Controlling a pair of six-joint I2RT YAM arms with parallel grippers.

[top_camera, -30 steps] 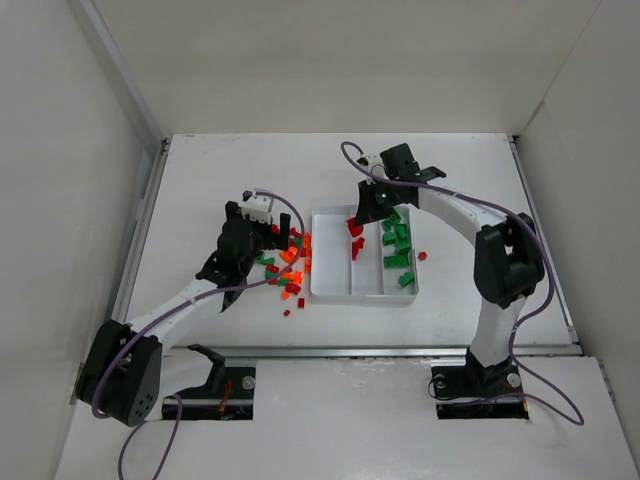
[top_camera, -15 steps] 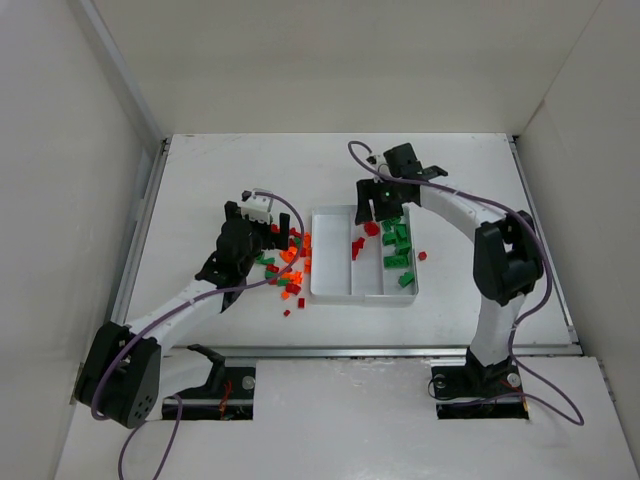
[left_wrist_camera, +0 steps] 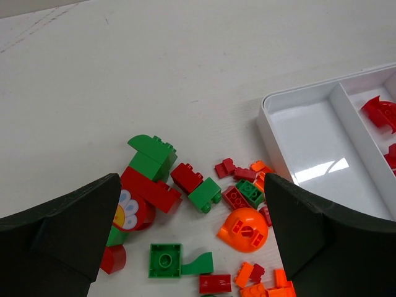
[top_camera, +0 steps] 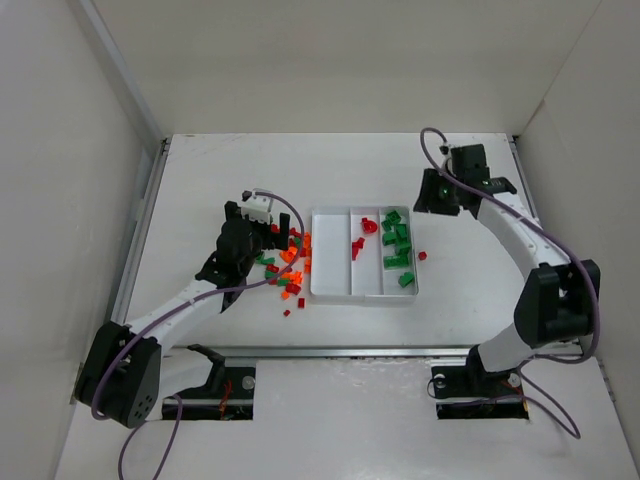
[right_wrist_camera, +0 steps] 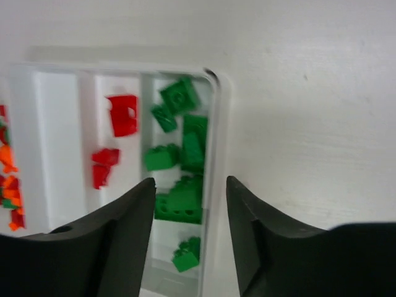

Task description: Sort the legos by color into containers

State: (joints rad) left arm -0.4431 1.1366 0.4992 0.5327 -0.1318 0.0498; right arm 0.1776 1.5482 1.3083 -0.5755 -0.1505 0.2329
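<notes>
Loose red, green and orange legos [top_camera: 285, 268] lie in a pile left of the white tray [top_camera: 362, 294]. My left gripper [top_camera: 268, 250] hovers over that pile, open wide and empty; its wrist view shows an orange dome [left_wrist_camera: 243, 226] and a green square brick [left_wrist_camera: 165, 260] between the fingers [left_wrist_camera: 62, 229]. The containers run side by side: the left one [left_wrist_camera: 315, 148] is bare, the middle holds red legos [top_camera: 358, 243], the right holds green legos [top_camera: 398, 245]. My right gripper [top_camera: 428, 200] hangs off the tray's far right corner, open, nothing in it [right_wrist_camera: 190, 210].
A single red lego [top_camera: 422, 255] sits on the table just right of the tray. Two small red pieces [top_camera: 293, 308] lie apart from the pile toward the near edge. Walls enclose the table on the left, back and right.
My right gripper opened over the middle container, left a red piece there, then swung right and away past the tray's corner. The left arm stayed still.
</notes>
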